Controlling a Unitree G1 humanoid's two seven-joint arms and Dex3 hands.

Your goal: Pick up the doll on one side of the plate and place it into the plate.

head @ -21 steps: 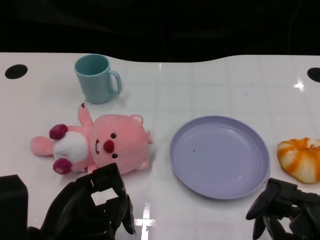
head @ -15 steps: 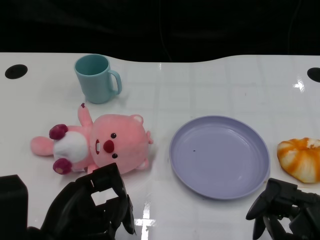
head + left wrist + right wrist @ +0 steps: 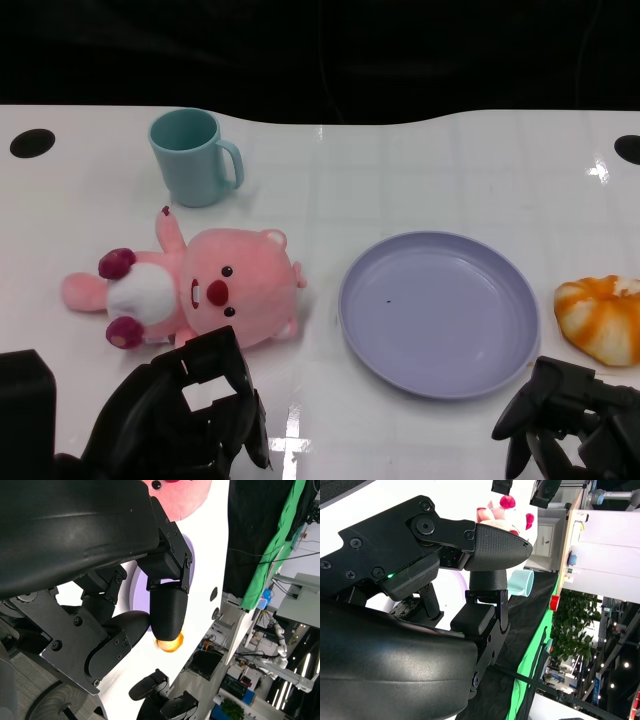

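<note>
Nothing done yet: doll [image 3: 195,290] lying at plate's [image 3: 505,360] 9 o'clock, untouched. Left hand [image 3: 185,415] hovering near it, fingers nearly closed, holding nothing; right hand [image 3: 565,425] idling, likewise.

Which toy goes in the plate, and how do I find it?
Start at the purple plate in the middle of the white table. Look to its left, below the teal cup: the doll lies there. It is the only soft pink thing, with a red nose and white belly.
</note>
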